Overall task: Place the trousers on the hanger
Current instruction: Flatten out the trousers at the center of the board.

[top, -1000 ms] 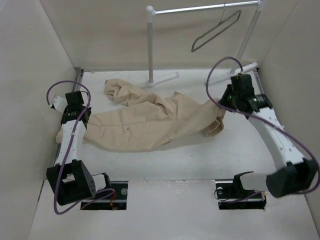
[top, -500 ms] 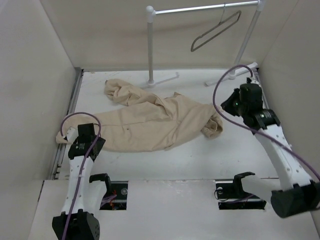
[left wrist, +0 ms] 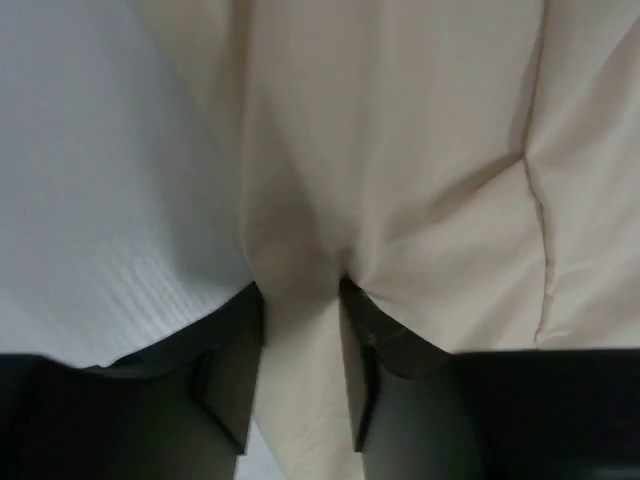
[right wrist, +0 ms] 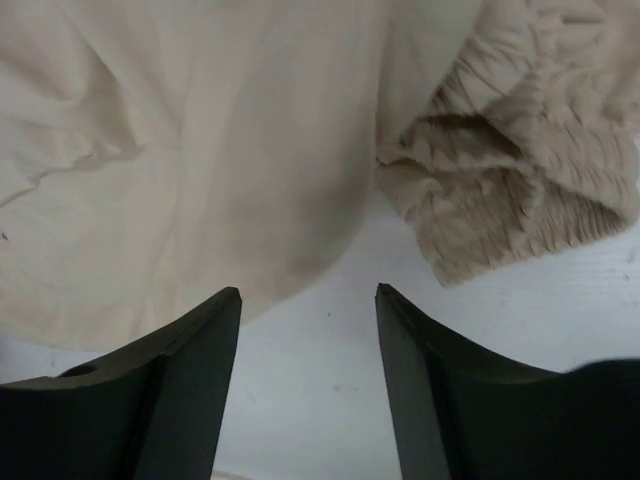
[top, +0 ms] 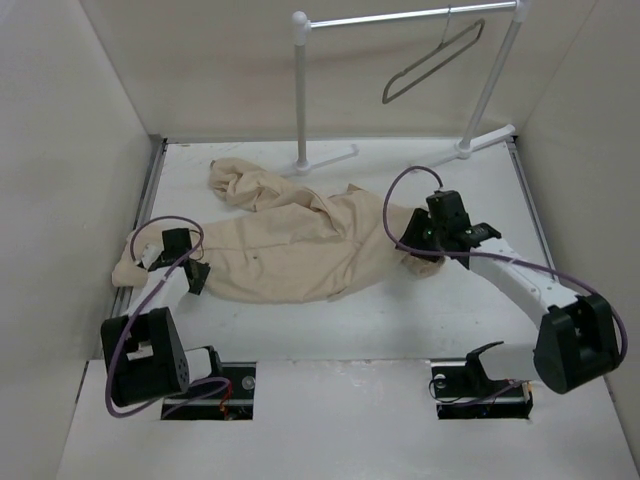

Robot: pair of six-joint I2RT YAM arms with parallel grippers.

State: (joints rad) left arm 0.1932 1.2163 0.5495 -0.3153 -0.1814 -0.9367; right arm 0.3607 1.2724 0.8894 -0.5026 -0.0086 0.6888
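The beige soft cloth cargo trousers (top: 290,250) are lying spread across the middle of the white table (top: 400,310), with one end reaching toward the left wall and the other end toward the right arm. The thin grey triangular clothes hanger (top: 432,62) is hanging by its hook on the top bar of the white tubular garment rack (top: 300,90) at the back, well apart from the trousers. The left gripper (top: 195,275) is sitting low at the left end of the cloth. In the left wrist view this gripper (left wrist: 300,300) is closing on a fold of the trousers (left wrist: 400,150) between its two dark fingers (left wrist: 235,370), and wrinkles are running out from the fold. The right gripper (top: 415,232) is hovering at the right end of the trousers. In the right wrist view its fingers (right wrist: 190,380) are standing apart with only bare table (right wrist: 330,400) between them, and the trousers' edge (right wrist: 200,150) and a gathered ribbed end (right wrist: 510,200) are lying just in front.
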